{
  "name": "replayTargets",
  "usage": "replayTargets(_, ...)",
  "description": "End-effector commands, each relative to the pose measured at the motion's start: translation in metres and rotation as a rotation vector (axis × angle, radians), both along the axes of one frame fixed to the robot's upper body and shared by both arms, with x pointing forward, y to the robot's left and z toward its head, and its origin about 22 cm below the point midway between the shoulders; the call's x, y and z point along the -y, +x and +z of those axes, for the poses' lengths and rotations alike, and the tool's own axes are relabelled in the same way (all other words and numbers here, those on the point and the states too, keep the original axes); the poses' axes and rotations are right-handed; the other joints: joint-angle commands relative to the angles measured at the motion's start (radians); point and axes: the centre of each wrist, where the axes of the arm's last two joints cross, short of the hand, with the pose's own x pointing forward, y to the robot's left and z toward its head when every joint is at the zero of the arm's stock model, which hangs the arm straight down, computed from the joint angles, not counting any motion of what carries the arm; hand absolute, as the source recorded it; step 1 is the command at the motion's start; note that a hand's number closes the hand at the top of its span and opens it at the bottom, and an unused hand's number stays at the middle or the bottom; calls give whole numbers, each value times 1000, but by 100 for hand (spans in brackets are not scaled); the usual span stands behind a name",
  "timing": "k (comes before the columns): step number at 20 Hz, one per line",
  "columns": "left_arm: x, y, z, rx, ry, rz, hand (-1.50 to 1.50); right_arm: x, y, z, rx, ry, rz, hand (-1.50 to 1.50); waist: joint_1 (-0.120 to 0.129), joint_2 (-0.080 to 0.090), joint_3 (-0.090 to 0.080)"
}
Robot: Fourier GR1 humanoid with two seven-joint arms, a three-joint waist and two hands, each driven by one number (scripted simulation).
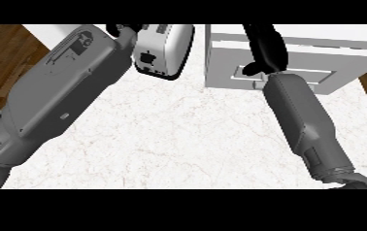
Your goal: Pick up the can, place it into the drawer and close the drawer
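Grey left forearm (61,87) before white toaster (163,48); right robot hand (264,48) over drawer (287,67), finger state unclear.

A white marble counter (172,138) is seen from steeply above. At the upper right, a white drawer unit (315,62) is set on the counter, and the black right hand (264,48) is stretched over its front, fingers extended; the drawer handle is partly hidden by it. At the upper left, a white toaster (166,50) is beside the left hand (123,31), mostly hidden behind its grey forearm. No can is shown.
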Motion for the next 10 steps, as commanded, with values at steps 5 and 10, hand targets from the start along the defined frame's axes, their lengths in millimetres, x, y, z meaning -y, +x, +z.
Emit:
replayTargets(5, -8, -13, 3, 15, 18, -16, -150, 12, 14, 4, 45, 23, -72, -150, 26, 19, 14)
replayTargets(10, -13, -14, -9, 12, 19, -24, -150, 0, 34, 53, 81, -1, -84, -150, 35, 27, 12)
